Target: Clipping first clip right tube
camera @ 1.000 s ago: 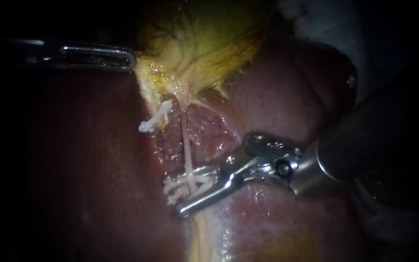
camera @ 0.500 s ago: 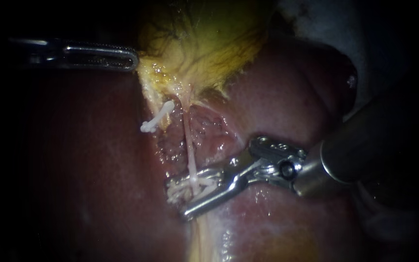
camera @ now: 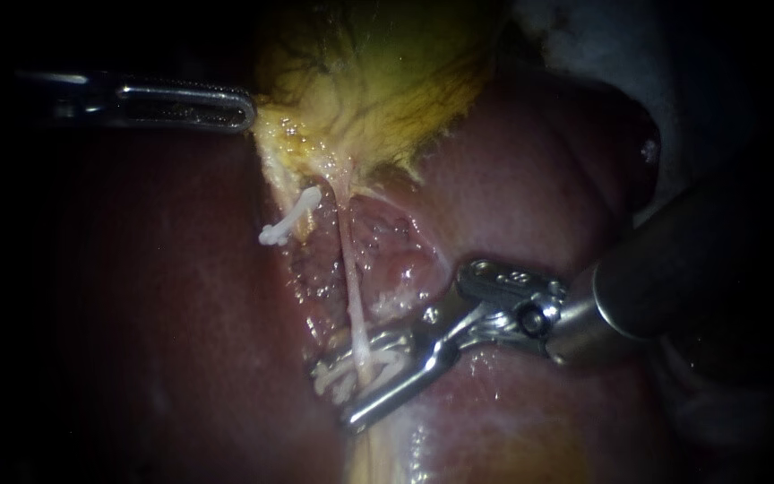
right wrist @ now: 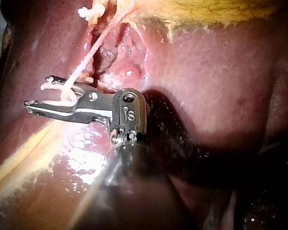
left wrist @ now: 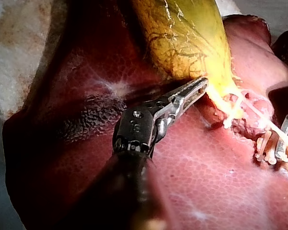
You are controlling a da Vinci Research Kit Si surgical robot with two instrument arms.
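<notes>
Liver (camera: 181, 314): one. It is the dark red bed under everything else.

Gallbladder (camera: 387, 81): one, yellow-green, lying at the far end of the field. Its lower edge is drawn to a point towards the left instrument.

Right instrument (camera: 331, 392): one of two instruments. Over the last second its end effector has slid a little down the right tube, away from the gallbladder. The gap between its two halves looks unchanged. It is grasping the loaded clip, which is spread wide and astride the tube. So the site has been adjusted, and by my reading the clip is not yet fired.

Left instrument (camera: 245, 108): the second instrument, which has barely shifted. Its end effector appears clenched on the gallbladder's edge and seems to be keeping the tube taut.

Right tube (camera: 351, 287): one thin pale strand is plainly seen. It runs from the gallbladder's neck straight down into the right end effector.

Loaded clip (camera: 351, 372): one, white and open, with the tube between its legs.

Placed clip (camera: 288, 218): one, white and closed, just beside the tube's upper part. What it sits on is not clear. That makes two clips in all.
</notes>
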